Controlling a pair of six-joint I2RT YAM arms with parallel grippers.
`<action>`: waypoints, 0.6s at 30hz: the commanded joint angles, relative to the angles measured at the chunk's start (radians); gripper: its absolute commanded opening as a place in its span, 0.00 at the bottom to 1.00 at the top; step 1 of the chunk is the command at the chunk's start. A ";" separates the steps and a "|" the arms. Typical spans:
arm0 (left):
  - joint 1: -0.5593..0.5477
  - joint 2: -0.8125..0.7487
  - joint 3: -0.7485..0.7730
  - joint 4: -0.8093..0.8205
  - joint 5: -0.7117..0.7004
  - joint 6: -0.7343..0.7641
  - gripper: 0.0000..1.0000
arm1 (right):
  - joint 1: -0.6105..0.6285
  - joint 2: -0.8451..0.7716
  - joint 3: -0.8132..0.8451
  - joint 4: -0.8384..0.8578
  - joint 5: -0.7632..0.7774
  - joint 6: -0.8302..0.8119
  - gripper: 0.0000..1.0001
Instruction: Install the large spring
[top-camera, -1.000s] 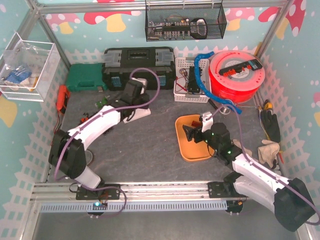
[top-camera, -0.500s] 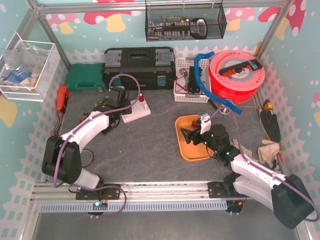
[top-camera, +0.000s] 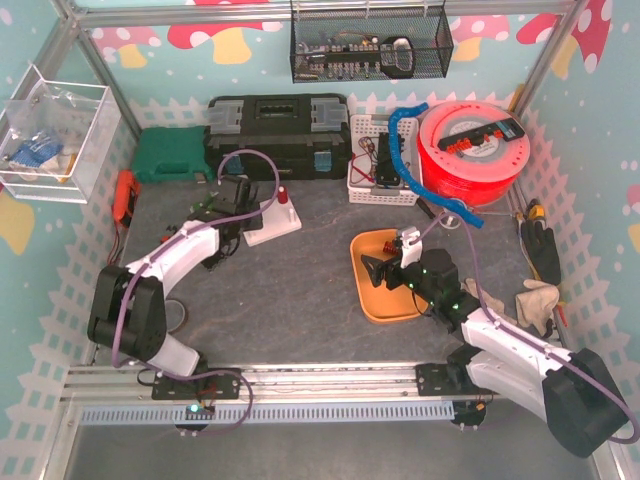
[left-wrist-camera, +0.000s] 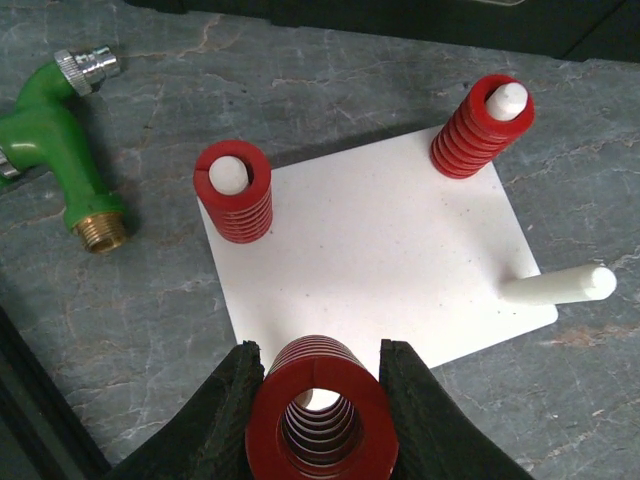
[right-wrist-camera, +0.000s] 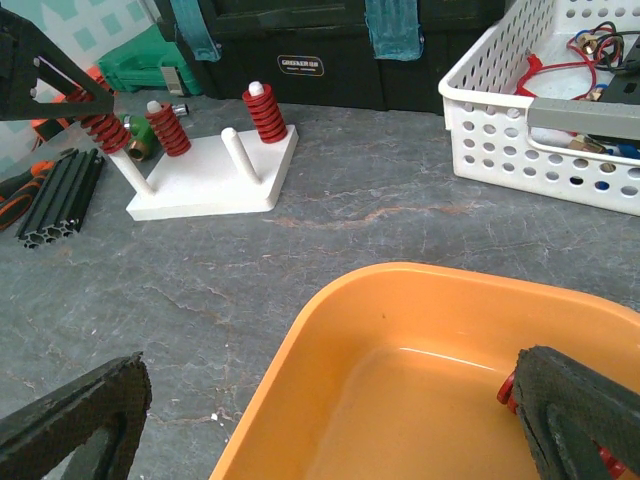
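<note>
Large spring (left-wrist-camera: 320, 358), clenched in the left gripper (left-wrist-camera: 322, 400), sits atop the white plate's (left-wrist-camera: 380, 240) near peg (right-wrist-camera: 135, 172); lowering it straight and centred should seat it. Right gripper (right-wrist-camera: 325, 415) gapes wide above the orange tray (right-wrist-camera: 400, 330).

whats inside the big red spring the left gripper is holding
Down the middle of the spring, the white tip of a peg shows. The rest of that peg is hidden by the coils, which the left gripper clamps from both sides.
</note>
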 joint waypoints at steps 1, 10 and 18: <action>0.006 0.014 -0.013 0.017 0.000 -0.004 0.07 | -0.004 -0.007 -0.006 0.016 0.004 -0.001 0.98; 0.015 0.014 -0.019 0.004 -0.006 0.005 0.09 | -0.003 -0.027 -0.008 0.007 0.018 -0.007 0.98; 0.018 0.065 -0.016 0.025 0.020 0.009 0.10 | -0.004 -0.051 -0.016 -0.003 0.059 -0.017 0.98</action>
